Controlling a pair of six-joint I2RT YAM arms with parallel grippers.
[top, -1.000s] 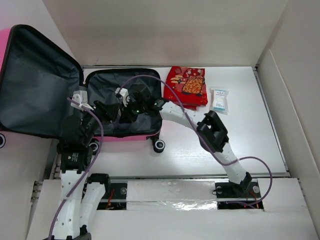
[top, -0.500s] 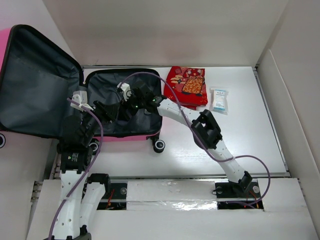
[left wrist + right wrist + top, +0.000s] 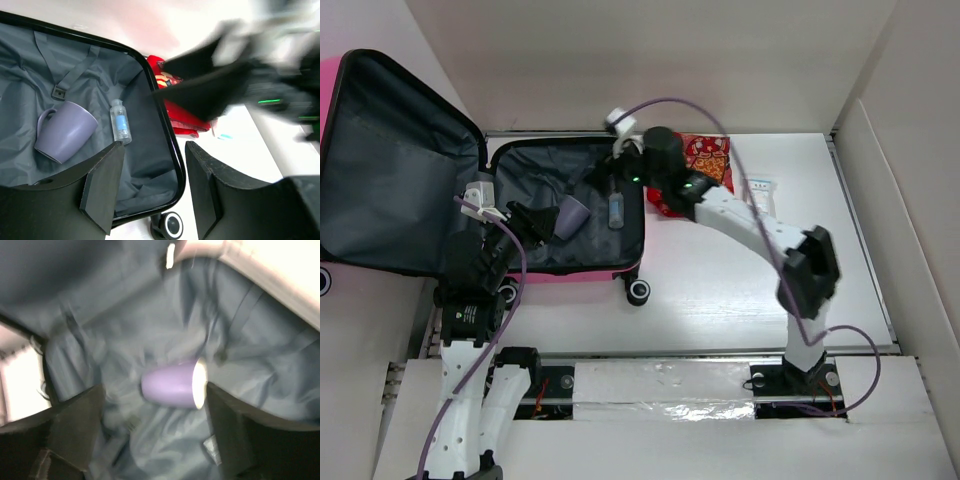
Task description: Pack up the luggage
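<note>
At the luggage's near rim, the left gripper (image 3: 154,165) hovers half-spread w/ nothing between its fingers. It's prob. parked there to steady the shell or wait its turn, not to carry. Just right of it, under the same rim, sits a black wheel (image 3: 638,291). The luggage (image 3: 535,165) lies open ahead of the left arm, pink shell down and grey lining up. Its lid (image 3: 400,150) leans back to the left, so both arms can reach in from above. Approx mid-lining, a lavender mug (image 3: 572,215) lies on its side. A small clear bottle (image 3: 616,210) w/ blue label lies near it, closer to the right wall; neither is touched by a gripper. Over the luggage's far right corner the right gripper (image 3: 608,172) hangs spread wide & empty, its cam looking down on the mug. Beyond the right wall, outside, a red printed pack (image 3: 710,155) and a white sachet (image 3: 763,185) lie on the table (image 3: 720,290). Both are unpacked, so the job looks approx half done.
</note>
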